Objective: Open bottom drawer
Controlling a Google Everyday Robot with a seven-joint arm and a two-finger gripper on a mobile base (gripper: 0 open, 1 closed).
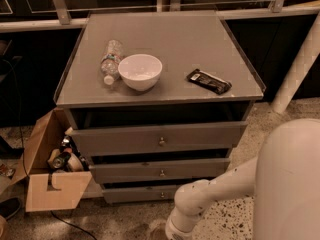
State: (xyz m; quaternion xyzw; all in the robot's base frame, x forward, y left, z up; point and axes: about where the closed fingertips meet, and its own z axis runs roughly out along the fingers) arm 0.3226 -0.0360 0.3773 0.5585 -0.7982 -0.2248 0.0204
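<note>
The bottom drawer (135, 194) is the lowest and slimmest grey front of the cabinet, with a small brass knob (161, 194) at its centre. It sits pushed in under the middle drawer (150, 170). My white arm (210, 194) comes in from the right and covers the right part of the bottom drawer's front. Its wrist (177, 226) points down at the floor, just right of and below the knob. The gripper itself is cut off by the lower edge of the camera view.
On the cabinet top (200, 44) stand a white bowl (140, 71), a lying plastic bottle (111, 60) and a dark wrapped bar (209, 81). An open cardboard box (50, 184) with cans sits on the floor at the left. A white post (297, 69) leans at the right.
</note>
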